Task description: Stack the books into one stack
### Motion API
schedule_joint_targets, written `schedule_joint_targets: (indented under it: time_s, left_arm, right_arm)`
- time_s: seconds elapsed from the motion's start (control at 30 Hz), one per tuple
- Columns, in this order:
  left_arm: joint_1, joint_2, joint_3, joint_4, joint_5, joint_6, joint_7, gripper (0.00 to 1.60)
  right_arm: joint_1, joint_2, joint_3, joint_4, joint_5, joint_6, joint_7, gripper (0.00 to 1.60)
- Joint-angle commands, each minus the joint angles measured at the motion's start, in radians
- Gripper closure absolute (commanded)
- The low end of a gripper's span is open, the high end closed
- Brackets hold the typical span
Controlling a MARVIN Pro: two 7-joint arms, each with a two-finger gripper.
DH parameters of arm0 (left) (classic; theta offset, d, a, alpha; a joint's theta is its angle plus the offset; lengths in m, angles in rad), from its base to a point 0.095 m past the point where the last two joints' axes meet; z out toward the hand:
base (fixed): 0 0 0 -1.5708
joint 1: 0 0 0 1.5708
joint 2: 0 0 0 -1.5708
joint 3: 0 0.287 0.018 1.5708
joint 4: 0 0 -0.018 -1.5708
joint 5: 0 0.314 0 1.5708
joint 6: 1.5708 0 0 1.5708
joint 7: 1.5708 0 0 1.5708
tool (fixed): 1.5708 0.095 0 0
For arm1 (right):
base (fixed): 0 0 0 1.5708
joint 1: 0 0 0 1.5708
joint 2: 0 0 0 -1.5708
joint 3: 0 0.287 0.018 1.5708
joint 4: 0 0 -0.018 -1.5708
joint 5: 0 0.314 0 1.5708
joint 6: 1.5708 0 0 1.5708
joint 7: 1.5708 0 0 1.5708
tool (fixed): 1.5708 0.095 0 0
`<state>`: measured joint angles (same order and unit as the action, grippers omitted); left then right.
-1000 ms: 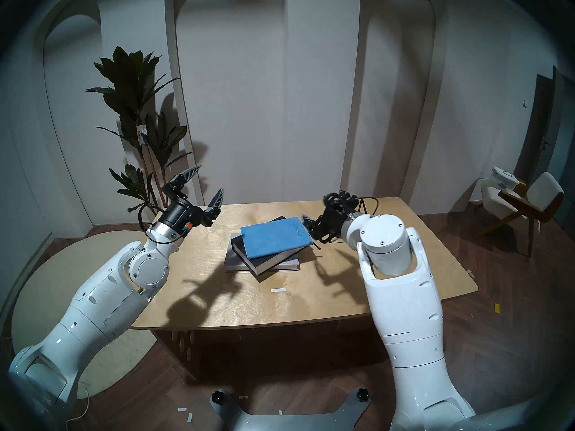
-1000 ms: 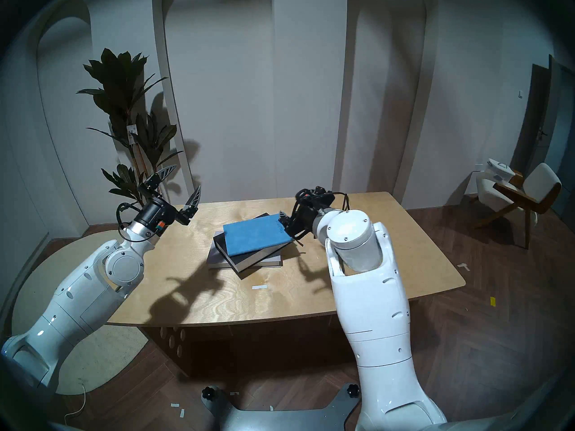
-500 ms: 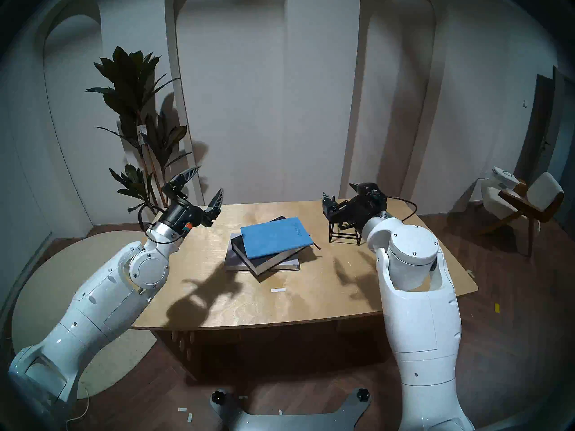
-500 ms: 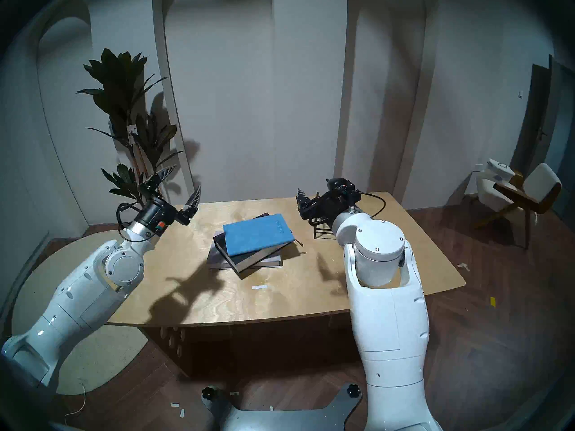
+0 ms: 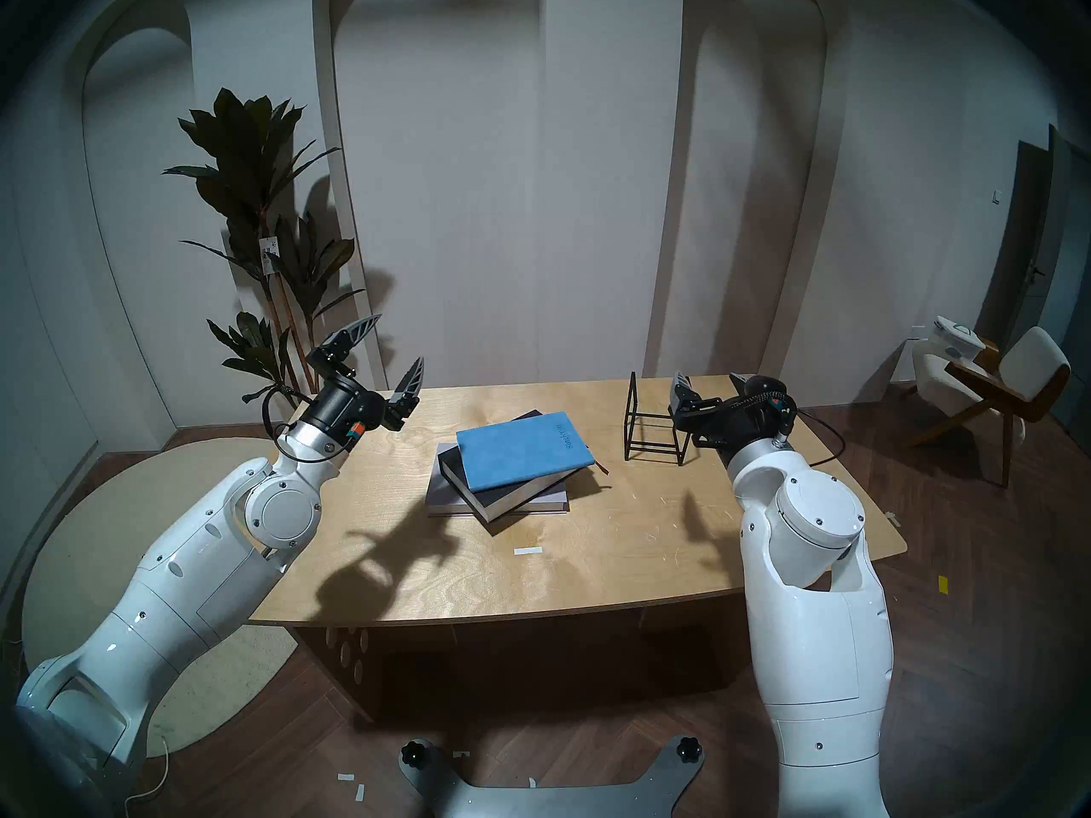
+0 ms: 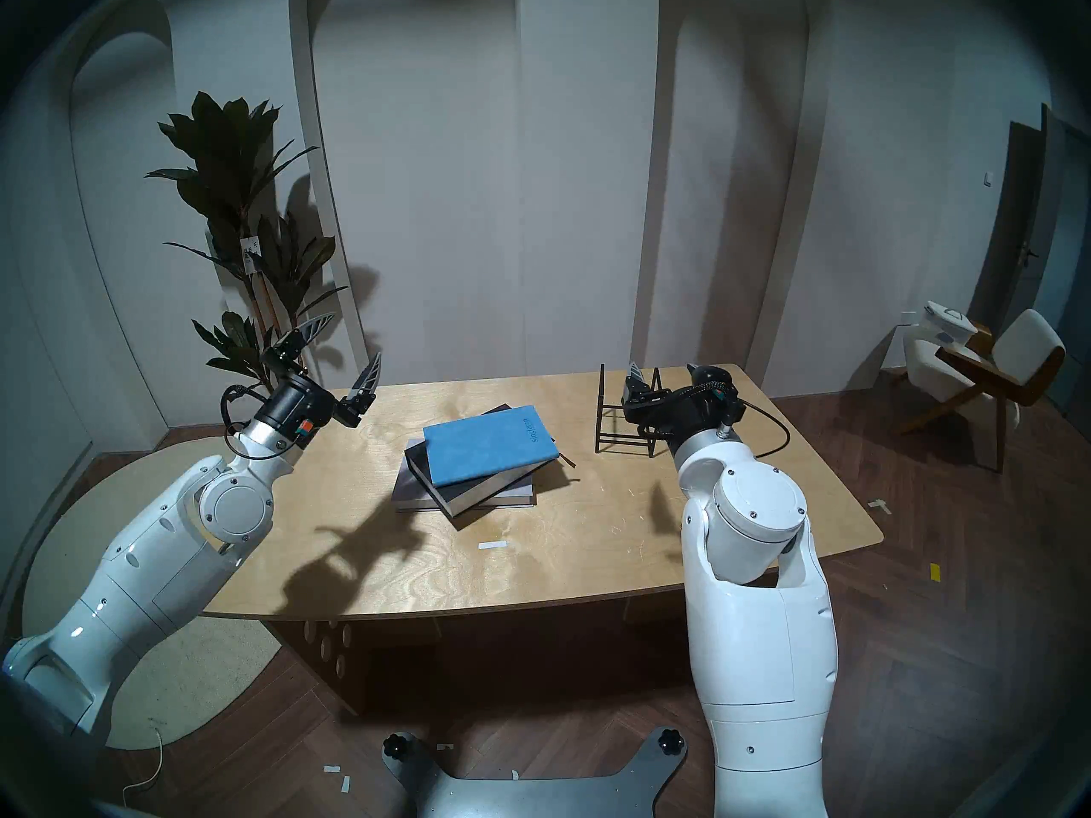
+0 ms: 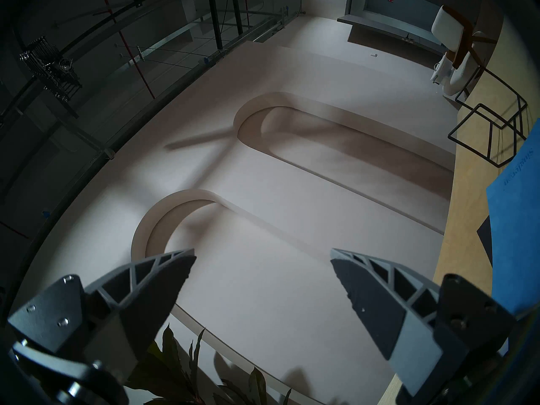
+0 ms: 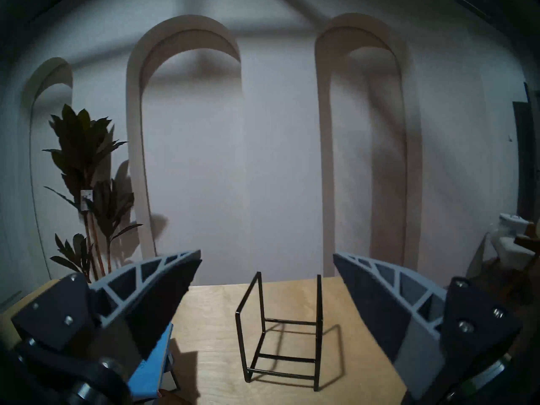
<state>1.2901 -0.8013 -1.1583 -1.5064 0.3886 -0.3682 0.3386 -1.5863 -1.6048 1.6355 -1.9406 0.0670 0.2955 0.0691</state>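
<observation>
A: Where are the books?

B: All in one stack (image 5: 502,474) near the middle of the table (image 5: 413,575). The grey book (image 5: 440,495) lies lowest, the black book (image 5: 513,495) on it, turned askew, and the blue notebook (image 5: 522,449) on top, turned a little again. A thin ribbon pokes out at the notebook's right corner.

A: And the left gripper (image 5: 392,353)?

B: Raised over the table's far left corner, in front of the plant (image 5: 260,209). Its fingers (image 7: 163,281) are spread wide with nothing between them. It points up and away, well apart from the stack.

A: The right gripper (image 8: 267,271)?

B: Over the far right of the table, just to the right of the rack (image 5: 655,424) as the head sees it. The wrist view shows both fingers parted, empty, with the rack standing upright on the table beyond the gap. The notebook's edge shows at that view's lower left.

A: Does anything touch the books?

B: No, both grippers are clear of them. A small white strip (image 5: 527,550) lies on the table in front of the stack.
</observation>
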Motion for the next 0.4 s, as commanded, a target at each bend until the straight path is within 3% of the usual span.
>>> schedule_joint_targets:
  time_s: [0.0,0.37]
  left_arm:
    - [-0.018,-0.002,-0.010,-0.015,0.000,0.002,0.005,0.00]
    - [-0.019,-0.002,-0.010,-0.015,0.000,0.002,0.005,0.00]
  right_arm:
    - [-0.006,-0.003,-0.027,-0.020,0.035,-0.035,-0.080,0.00]
    - [-0.006,-0.004,-0.033,-0.019,0.036,-0.040,-0.096,0.00]
